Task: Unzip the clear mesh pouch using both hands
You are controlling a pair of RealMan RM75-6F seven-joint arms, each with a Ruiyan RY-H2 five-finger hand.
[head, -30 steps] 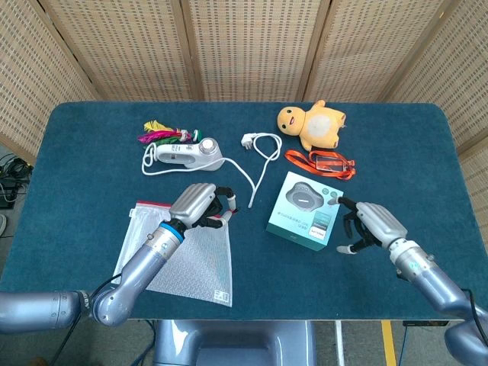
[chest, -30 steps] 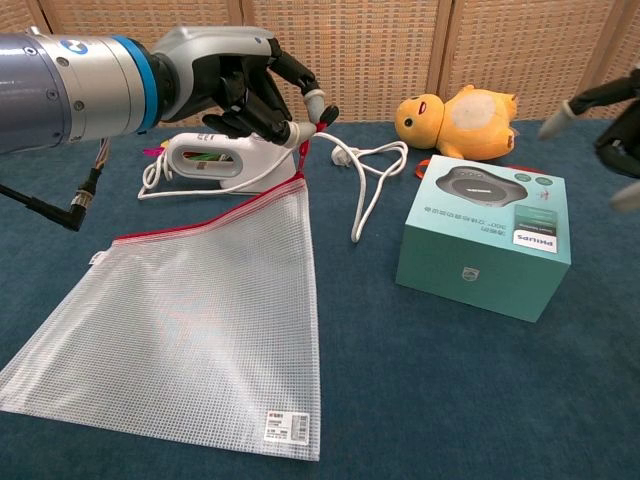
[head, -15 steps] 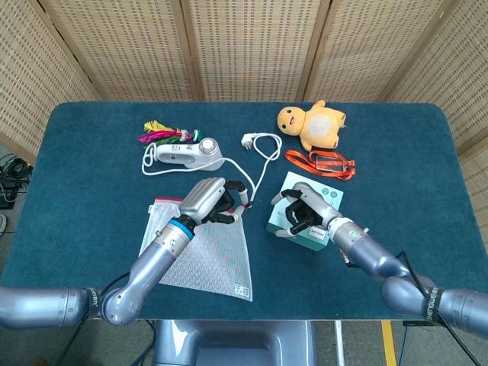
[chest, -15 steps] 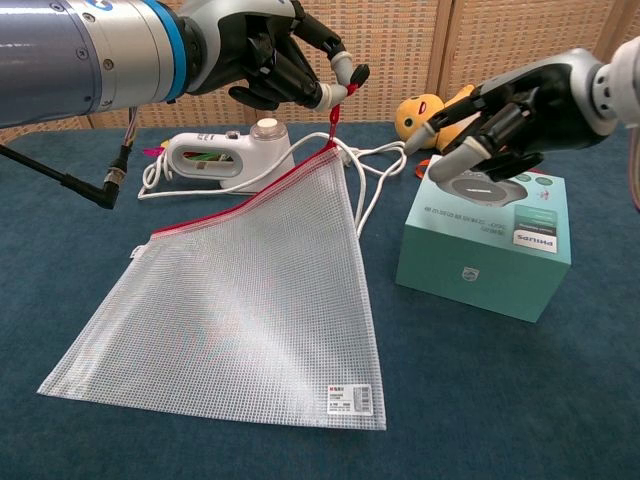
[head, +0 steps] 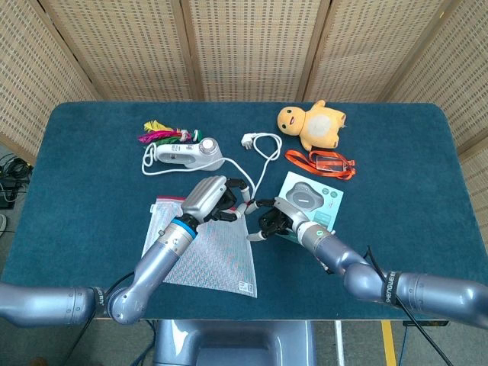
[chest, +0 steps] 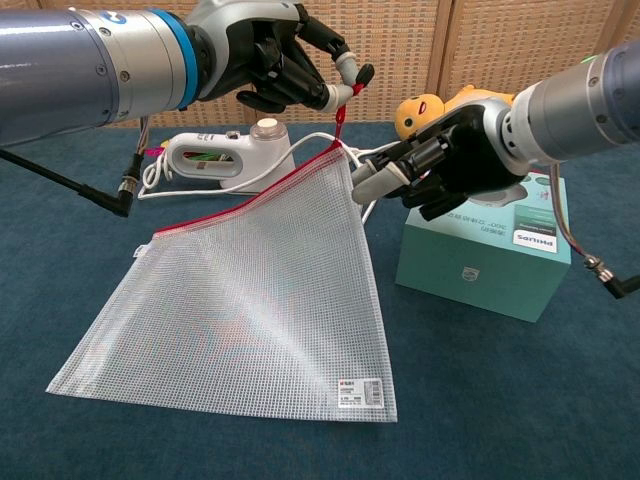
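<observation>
The clear mesh pouch (chest: 245, 290) lies on the counter (head: 91, 191) just in front of the white corded appliance (head: 185, 155), with its zip-end corner lifted off the cloth. The left hand (chest: 270, 55) pinches the red zip pull (chest: 342, 112) between thumb and a fingertip and holds that corner up. The right hand (chest: 445, 165) reaches in from the teal box (chest: 490, 240) side, its fingers (chest: 368, 185) partly curled and holding nothing, tips just beside the raised corner of the pouch.

To do this step well, the right hand should pinch the mesh and red tape right below the pull, so the pouch is anchored against the pull's travel. Then the left hand can draw the pull along the red zip edge (chest: 240, 205), away from the box, keeping the line taut and low rather than lifting further.

Compared with half a second ago, the right hand has left the top of the box and closed in on the corner; the left hand keeps its pinch, barely shifted, and the pouch has slid slightly toward the box.
</observation>
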